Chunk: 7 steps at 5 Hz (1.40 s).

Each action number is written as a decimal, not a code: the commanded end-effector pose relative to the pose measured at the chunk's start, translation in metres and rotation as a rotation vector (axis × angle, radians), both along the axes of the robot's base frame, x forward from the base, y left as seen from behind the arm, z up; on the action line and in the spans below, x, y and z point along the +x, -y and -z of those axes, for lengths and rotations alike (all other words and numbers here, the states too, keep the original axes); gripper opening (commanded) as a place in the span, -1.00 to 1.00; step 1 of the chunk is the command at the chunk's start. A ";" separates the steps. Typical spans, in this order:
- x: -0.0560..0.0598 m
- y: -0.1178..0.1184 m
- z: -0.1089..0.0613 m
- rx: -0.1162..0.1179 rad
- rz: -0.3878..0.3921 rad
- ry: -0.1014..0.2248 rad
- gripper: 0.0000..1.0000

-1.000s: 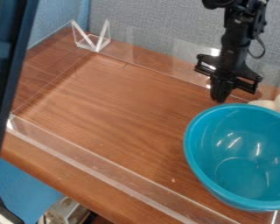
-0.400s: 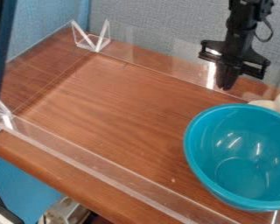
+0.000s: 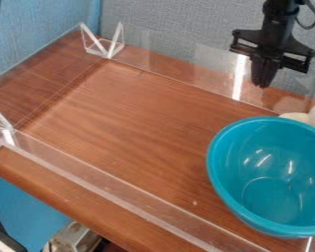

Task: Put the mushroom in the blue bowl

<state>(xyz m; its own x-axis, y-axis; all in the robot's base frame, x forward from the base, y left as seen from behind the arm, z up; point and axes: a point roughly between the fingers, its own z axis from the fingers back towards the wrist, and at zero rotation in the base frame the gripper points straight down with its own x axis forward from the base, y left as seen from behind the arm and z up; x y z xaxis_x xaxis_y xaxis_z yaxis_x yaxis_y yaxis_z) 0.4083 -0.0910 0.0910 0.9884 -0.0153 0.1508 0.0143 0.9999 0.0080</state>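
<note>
1. One camera only, set high, off the counter's [image 3: 107,108] near corner.
2. It looks down and across the wood on a diagonal, towards the grey back wall [image 3: 187,30].
3. Medium range: the bowl [image 3: 272,175] is cut by the right edge, the arm [image 3: 276,39] by the top.
</note>
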 end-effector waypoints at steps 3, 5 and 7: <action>-0.001 0.018 -0.068 -0.046 -0.039 0.156 -1.00; 0.003 0.019 -0.057 -0.038 -0.066 0.142 -1.00; 0.005 0.018 -0.044 -0.032 -0.105 0.123 -1.00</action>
<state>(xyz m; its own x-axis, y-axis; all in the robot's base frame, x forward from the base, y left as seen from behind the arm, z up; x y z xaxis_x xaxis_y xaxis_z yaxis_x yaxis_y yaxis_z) 0.4075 -0.1061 0.1091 0.9751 0.0948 0.2003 -0.0957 0.9954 -0.0052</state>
